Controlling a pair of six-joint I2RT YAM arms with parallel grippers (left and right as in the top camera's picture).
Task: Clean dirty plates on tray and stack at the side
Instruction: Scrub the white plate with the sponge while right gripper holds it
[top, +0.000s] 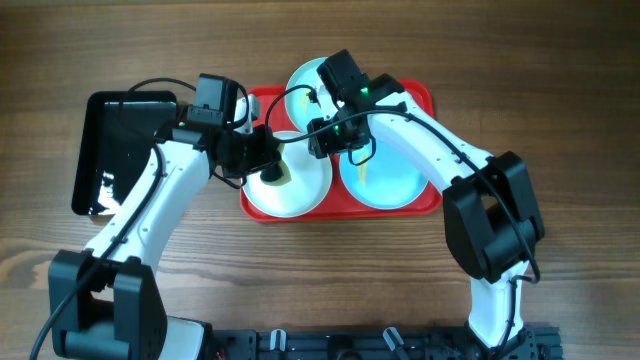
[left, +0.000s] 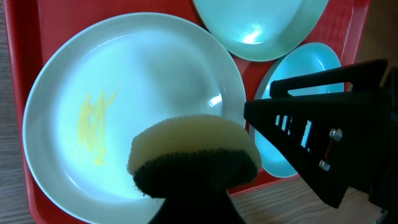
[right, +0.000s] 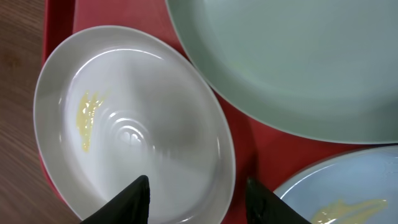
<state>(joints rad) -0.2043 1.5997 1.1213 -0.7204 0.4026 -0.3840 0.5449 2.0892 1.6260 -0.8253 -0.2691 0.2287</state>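
Holding sponge (left: 193, 146) clamped in left jaws over white plate (left: 124, 81) on tray (left: 53, 18), straddling a plate's rim with right jaws apart.

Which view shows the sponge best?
Left wrist: the sponge fills the foreground, its pale yellow layer and dark layer clear, over the white plate. Overhead shows it only as a small blob; right wrist misses it.
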